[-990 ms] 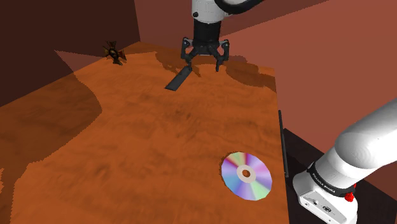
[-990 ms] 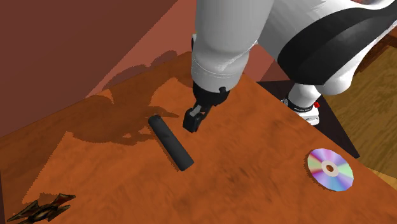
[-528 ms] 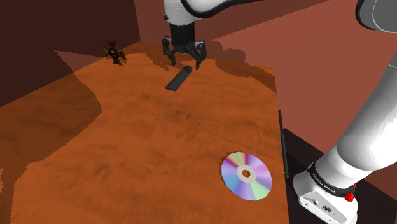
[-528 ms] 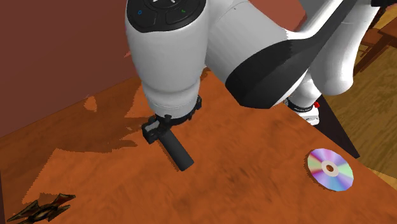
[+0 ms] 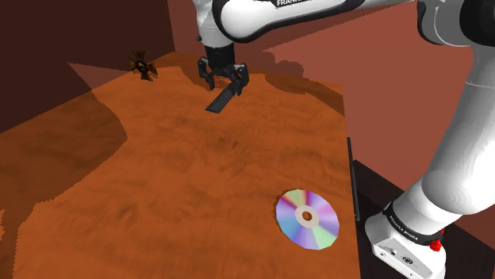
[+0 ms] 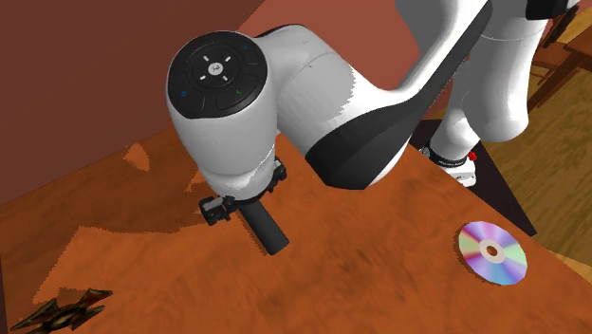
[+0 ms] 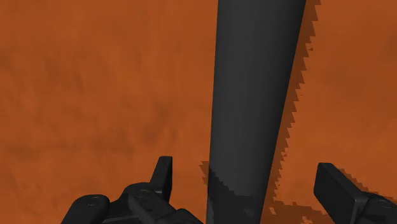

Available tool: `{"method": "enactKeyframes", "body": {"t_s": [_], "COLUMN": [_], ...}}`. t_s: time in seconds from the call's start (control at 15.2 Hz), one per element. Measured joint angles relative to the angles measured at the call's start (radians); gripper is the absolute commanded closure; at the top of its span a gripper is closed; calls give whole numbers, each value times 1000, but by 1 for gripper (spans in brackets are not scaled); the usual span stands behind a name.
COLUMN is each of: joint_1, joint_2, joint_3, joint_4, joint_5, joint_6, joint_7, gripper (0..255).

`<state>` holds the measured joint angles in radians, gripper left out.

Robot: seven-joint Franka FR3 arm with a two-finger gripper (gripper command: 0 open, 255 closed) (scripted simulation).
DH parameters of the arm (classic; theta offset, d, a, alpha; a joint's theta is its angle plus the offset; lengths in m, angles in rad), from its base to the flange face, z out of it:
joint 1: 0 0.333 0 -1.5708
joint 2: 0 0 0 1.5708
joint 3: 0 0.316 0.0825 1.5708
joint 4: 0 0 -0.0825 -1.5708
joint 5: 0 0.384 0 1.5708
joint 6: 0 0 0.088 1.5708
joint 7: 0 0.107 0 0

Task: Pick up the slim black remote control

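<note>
Reddish-brown walls stand behind an orange-brown table [image 5: 198,174], and the slim black remote control [image 7: 254,95] lies flat on this table near its far edge, well apart from a shiny rainbow disc [image 5: 308,219] and from a small dark spiky object [image 5: 143,65]. Over the far end of the remote hangs the black gripper [image 5: 223,81], pointing down at it. Its fingers [image 7: 163,175] stand apart, one on each side of the remote, and neither one touches it in the wrist view. The remote is between them, roughly in the middle, with a similar strip of bare table on each side. The long axis of the remote runs straight away from the fingers, across the line on which they close, so the narrow width is what they will meet. I judge that this is the right alignment for a grasp. Next, the hand probably needs to go a little lower and then close. Because the grasp is near one end, the remote may tilt when it is lifted.
</note>
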<state>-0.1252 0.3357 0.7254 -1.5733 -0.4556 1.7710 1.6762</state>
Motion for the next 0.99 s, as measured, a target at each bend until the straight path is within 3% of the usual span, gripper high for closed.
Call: {"method": "enactKeyframes", "body": {"t_s": [0.07,0.13,0.99], "joint_1": [0,0,1], "joint_2": [4,4,1], "joint_3": [-1,-1,0], "joint_4": [-10,-15,7], "joint_5": [-3,-4,-1], "joint_6": [12,16,-4], "joint_7": [5,6,-1], "gripper": [0,255,255]}}
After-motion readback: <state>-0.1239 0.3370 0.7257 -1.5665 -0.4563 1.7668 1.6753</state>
